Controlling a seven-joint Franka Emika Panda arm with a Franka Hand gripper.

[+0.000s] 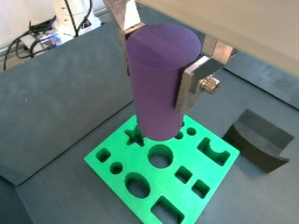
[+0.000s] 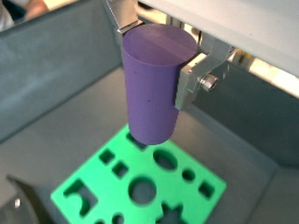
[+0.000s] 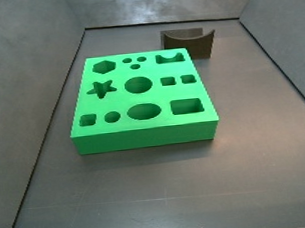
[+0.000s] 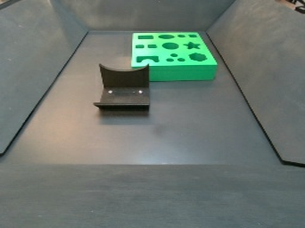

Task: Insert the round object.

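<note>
My gripper [image 1: 160,68] is shut on the round object [image 1: 159,83], a tall matte purple cylinder with a flat round top, held upright between the silver fingers [image 1: 191,86]. It also shows in a wrist view [image 2: 155,83], with my gripper [image 2: 156,61] shut on it. It hangs above the green block [image 1: 163,171], well clear of it, its lower end over the block's edge near the star hole [image 1: 133,136]. The block [image 2: 140,191] has several shaped holes, with a round hole [image 2: 142,190] in the middle. Both side views show the green block [image 3: 140,100] [image 4: 173,55]; gripper and cylinder are out of view there.
A dark brown block with a curved notch [image 1: 260,140] stands beside the green block, and shows in both side views [image 3: 186,42] [image 4: 121,87]. Dark grey walls [image 3: 29,127] enclose the floor on the sides.
</note>
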